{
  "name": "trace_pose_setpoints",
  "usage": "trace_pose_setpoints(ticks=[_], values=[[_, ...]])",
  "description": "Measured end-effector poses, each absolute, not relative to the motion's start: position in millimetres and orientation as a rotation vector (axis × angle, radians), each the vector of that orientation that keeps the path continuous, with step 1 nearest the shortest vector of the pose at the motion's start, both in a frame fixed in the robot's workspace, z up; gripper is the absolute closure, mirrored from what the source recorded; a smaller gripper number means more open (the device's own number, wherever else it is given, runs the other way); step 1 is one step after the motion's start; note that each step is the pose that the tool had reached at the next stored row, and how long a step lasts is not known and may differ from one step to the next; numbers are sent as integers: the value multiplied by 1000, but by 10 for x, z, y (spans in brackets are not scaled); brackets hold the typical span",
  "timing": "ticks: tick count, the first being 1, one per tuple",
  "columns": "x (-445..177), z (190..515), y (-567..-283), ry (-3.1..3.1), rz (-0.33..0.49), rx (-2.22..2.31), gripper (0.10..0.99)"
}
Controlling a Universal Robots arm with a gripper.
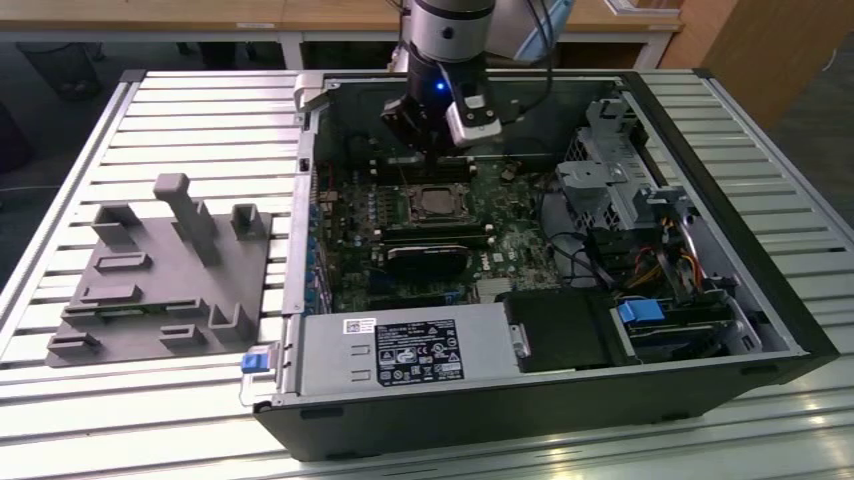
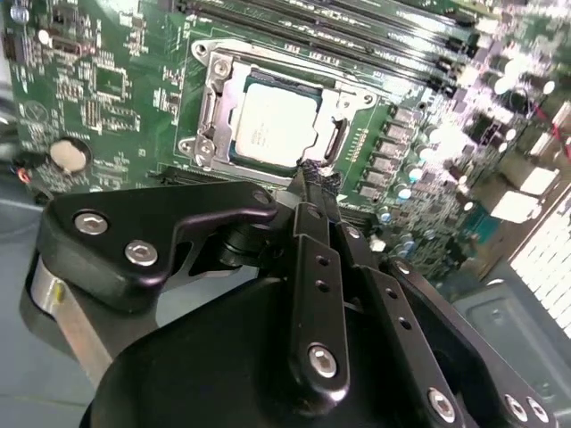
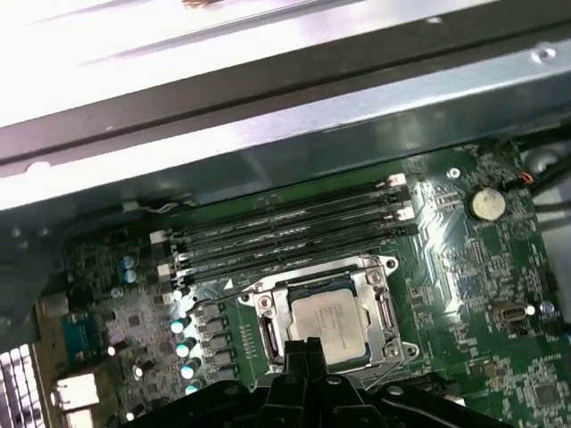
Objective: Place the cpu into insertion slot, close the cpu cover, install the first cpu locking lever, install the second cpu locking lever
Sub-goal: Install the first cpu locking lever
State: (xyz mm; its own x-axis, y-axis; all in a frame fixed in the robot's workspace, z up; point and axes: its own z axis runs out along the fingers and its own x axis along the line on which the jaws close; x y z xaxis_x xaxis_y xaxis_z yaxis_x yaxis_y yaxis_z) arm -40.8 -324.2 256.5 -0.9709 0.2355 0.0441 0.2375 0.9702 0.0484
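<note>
The cpu (image 1: 434, 204) (image 2: 275, 126) (image 3: 328, 322), a pale silver square, lies in the insertion slot (image 2: 207, 114) (image 3: 266, 333) on the green motherboard. The silver cpu cover (image 2: 346, 105) (image 3: 385, 308) lies flat over it and frames its face. A thin silver lever rod (image 2: 294, 69) runs along the socket's side next to the memory slots. My gripper (image 1: 430, 158) (image 2: 312, 183) (image 3: 305, 349) hovers just above the board at the socket's edge. Its black fingers are shut together with nothing between them.
The open computer case (image 1: 747, 290) walls the board in. Long black memory slots (image 3: 285, 227) lie beside the socket, and a black heatsink block (image 1: 427, 262) lies on its other side. A drive cage (image 1: 627, 190) and cables are at the exterior view's right, a grey fixture (image 1: 160, 270) at its left.
</note>
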Motion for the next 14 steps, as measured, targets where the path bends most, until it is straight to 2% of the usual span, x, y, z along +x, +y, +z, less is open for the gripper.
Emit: trace_pose_setpoints(ticks=[14], values=[[-544, 2538, -3242, -3117, -87, -201, 965]])
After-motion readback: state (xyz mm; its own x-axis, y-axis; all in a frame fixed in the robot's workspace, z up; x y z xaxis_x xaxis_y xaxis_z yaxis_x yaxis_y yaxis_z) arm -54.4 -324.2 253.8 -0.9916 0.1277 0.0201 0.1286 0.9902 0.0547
